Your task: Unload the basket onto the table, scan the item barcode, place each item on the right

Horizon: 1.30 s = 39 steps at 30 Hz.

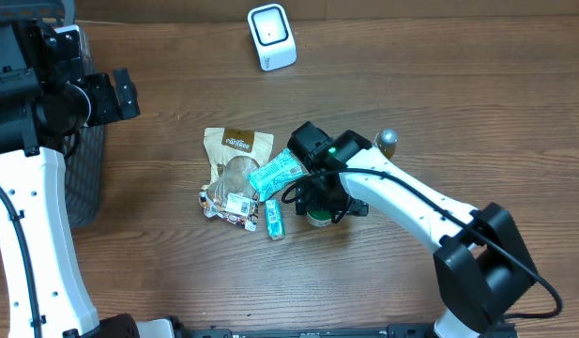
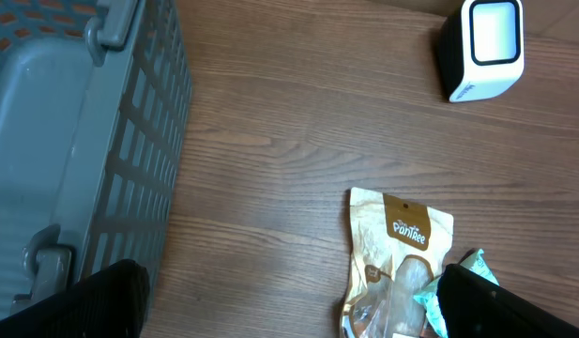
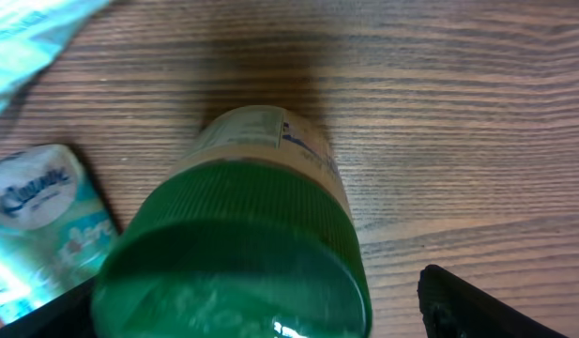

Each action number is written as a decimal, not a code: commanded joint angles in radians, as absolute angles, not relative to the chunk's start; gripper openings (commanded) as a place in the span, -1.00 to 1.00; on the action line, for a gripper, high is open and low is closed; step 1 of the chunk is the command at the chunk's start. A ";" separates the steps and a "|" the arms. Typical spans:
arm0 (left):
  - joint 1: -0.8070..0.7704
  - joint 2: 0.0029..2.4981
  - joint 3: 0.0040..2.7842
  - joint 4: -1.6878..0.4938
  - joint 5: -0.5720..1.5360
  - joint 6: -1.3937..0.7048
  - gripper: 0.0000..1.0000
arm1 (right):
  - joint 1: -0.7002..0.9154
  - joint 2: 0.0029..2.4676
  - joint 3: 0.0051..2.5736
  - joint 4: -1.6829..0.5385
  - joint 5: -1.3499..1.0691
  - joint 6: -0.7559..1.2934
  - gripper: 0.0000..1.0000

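Right gripper (image 1: 320,200), mid-frame overhead, stands wide open astride the green-lidded jar (image 3: 237,249), unclamped. Left gripper (image 2: 289,286) gapes wide and empty beside a basket (image 2: 73,141).

**Three cameras, one table**

My overhead view looks straight down on the whole table (image 1: 158,282). My left wrist camera hangs high, facing down at the basket (image 2: 73,141) and scanner (image 2: 486,47), both also seen from overhead. My right wrist camera sits very close above the green-lidded jar (image 3: 233,253).

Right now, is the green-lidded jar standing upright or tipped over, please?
Upright: the green-lidded jar shows its round lid to the overhead camera.
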<state>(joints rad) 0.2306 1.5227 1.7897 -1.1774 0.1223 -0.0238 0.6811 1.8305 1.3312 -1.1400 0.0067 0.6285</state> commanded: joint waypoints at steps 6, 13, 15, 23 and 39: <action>0.229 1.525 1.801 -1.175 0.120 -0.030 0.99 | 0.680 1.856 1.322 -1.126 0.006 0.609 0.65; 0.229 1.525 1.801 -1.175 0.120 -0.030 0.99 | 0.680 1.856 1.250 -1.060 0.006 0.610 0.66; 0.229 1.525 1.801 -1.175 0.120 -0.030 0.99 | 0.680 1.856 1.234 -1.032 0.006 0.610 0.61; 0.229 1.525 1.801 -1.175 0.120 -0.030 0.99 | 0.678 1.856 1.241 -1.026 0.038 0.607 0.42; 0.229 1.525 1.801 -1.175 0.120 -0.030 0.99 | 0.678 1.856 1.242 -0.989 0.085 0.550 0.45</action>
